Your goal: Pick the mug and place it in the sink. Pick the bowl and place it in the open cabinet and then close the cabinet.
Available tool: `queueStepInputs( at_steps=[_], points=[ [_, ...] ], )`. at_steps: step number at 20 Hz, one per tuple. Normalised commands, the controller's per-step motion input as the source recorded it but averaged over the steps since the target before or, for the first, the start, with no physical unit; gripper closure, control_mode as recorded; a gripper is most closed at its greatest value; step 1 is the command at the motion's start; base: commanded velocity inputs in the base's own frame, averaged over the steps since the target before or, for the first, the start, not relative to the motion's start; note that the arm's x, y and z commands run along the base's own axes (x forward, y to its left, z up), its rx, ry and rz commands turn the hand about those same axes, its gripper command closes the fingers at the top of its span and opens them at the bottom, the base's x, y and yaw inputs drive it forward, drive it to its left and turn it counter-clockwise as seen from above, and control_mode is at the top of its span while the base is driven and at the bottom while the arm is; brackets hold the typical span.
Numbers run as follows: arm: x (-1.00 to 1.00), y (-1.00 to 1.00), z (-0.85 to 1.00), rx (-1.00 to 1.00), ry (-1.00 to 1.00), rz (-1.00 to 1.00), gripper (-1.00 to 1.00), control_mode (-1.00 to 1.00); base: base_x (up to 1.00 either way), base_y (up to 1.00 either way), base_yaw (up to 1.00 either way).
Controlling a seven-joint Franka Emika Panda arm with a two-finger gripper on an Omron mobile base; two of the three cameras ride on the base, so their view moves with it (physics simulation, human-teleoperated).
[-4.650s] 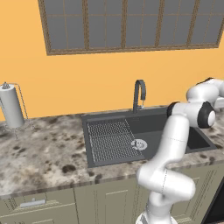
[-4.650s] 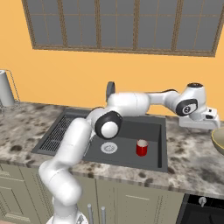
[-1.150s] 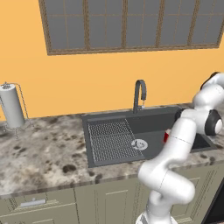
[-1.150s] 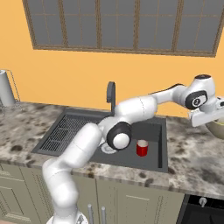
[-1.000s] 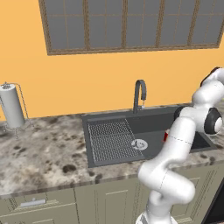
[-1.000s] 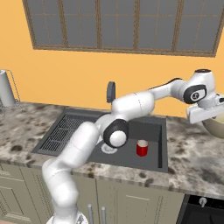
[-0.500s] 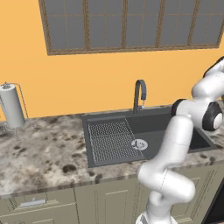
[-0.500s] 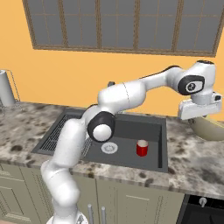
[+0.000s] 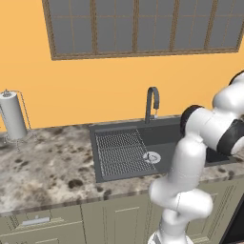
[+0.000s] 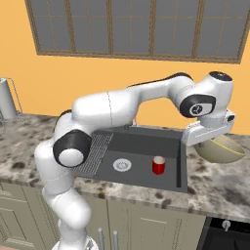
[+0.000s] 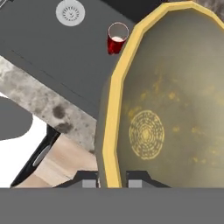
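The claw [image 11: 112,177] is nearly closed, its two tips pinching the bowl's [image 10: 222,150] thin rim from either side, one tip inside the wall and one outside. In the right base view the bowl hangs under the hand, clear of the counter [image 10: 215,183], above the counter's right end just past the right edge of the sink [image 10: 146,149]. It looks slightly tilted, mouth mostly upward, and being round it has no long axis to speak of; the rim held by the claw is the side nearest the hand, and the rest of the bowl stretches away from it.

The mug [image 10: 158,165] stands upright on the sink floor, near the basin's right wall and to the right of the round drain [image 10: 121,165], so the first part of the task looks finished. In the hand view the mug [image 11: 116,38] sits just outside the bowl's [image 11: 166,109] left rim, with the drain [image 11: 70,11] further off.

The step in hand appears to be carrying the bowl to the open cabinet. The coming move depends on which way that cabinet lies from the claw, which I cannot tell here. A rim pinch on a wide bowl may let it swing.
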Motion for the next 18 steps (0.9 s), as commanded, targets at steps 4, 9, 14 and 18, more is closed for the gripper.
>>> queueStepInputs(
  at_steps=[4,9,14,18],
  points=[
    [-0.64,0.69,0.36,-0.09,-0.29,0.19,1.0,-1.0,0.0,0.0,0.0],
    [-0.68,0.61,0.5,-0.05,-0.2,0.21,1.0,-1.0,0.0,0.0,0.0],
    [-0.51,0.6,0.42,0.0,0.0,0.22,1.0,-1.0,0.0,0.0,0.0],
    [-0.28,0.67,0.37,0.0,0.0,0.24,1.0,-1.0,0.0,0.0,0.0]
  ],
)
